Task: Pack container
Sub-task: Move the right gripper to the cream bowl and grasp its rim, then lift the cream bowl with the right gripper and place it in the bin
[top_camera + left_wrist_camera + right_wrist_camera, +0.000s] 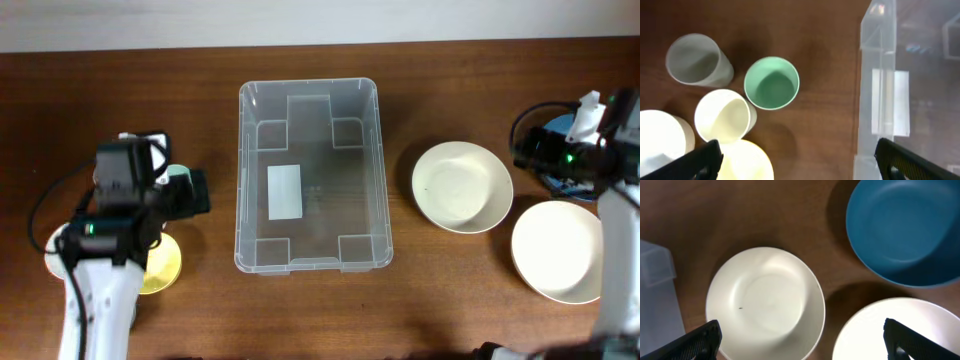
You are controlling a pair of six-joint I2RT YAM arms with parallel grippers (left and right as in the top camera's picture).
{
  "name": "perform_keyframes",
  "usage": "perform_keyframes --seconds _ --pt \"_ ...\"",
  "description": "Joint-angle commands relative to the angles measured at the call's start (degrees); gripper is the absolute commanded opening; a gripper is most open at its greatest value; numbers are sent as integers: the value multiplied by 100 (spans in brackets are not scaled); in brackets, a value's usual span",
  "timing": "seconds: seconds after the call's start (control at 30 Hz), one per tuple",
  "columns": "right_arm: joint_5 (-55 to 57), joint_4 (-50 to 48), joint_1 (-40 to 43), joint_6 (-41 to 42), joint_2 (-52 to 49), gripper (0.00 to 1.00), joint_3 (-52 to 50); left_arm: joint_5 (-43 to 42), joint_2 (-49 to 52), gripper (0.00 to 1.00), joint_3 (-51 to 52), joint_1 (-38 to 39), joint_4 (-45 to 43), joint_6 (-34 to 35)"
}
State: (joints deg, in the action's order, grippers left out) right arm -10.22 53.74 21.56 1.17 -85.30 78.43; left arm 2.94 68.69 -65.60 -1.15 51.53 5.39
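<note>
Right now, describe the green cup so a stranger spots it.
Find the big clear container in the middle, then the cluster of cups on its left-arm side. The green cup stands nearest the container, upright and empty, the only mint one beside a grey cup and a cream cup.

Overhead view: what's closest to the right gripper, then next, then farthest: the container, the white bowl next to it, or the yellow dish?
1. White bowl, on the right side.
2. Container, in the middle.
3. Yellow dish, far left.
</note>
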Motion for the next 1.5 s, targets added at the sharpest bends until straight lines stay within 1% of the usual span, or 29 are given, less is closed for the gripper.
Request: perform_keyframes --seconds 0.0,0.37,0.63,0.77,0.83,0.9,0.97,1.0,1.03,1.07,1.13,1.23,1.27,1.3,1.33,1.43,1.47 --pt "-243 -105 26 -136 -680 99 103 -168 378 99 -212 -13 105 -90" --pt "-236 -699 26 -136 -2430 99 101 -168 540 99 -212 -13 72 -90" --pt "-363 -763 17 -136 -3235 99 96 -168 540 99 -212 -13 15 -90" --pt "-439 -767 -15 -136 -3414 93 96 -170 540 99 -212 -13 15 -90" --pt "-439 -782 -50 -136 -3418 86 96 -170 540 99 -212 -13 15 -90" --pt "-439 -796 -79 -136 -3418 76 96 -168 540 99 -212 -13 13 -90" --pt "-439 -789 -127 -133 -3418 63 96 -168 540 99 -212 -13 13 -90" --pt "-446 -785 -144 -133 -3418 59 96 -168 540 99 -212 -13 13 -90" --pt "-455 -782 -160 -133 -3418 56 96 -168 540 99 -212 -13 13 -90" --pt "-459 -765 -203 -133 -3418 50 96 -168 540 99 -212 -13 13 -90" --pt "-461 -750 -247 -133 -3418 49 96 -168 540 99 -212 -13 13 -90" --pt "-459 -750 -341 -133 -3418 42 96 -170 540 99 -212 -13 13 -90" --pt "-459 -748 -361 -133 -3418 42 96 -170 540 99 -212 -13 13 -90" --pt "-461 -748 -380 -131 -3418 34 96 -168 540 99 -212 -13 13 -90" --pt "-459 -745 -393 -129 -3418 31 96 -168 540 100 -212 -13 13 -90" --pt "-459 -748 -393 -22 -3418 25 96 -170 540 99 -212 -13 13 -90" --pt "-459 -748 -393 -24 -3418 25 96 -168 540 99 -212 -13 15 -90"
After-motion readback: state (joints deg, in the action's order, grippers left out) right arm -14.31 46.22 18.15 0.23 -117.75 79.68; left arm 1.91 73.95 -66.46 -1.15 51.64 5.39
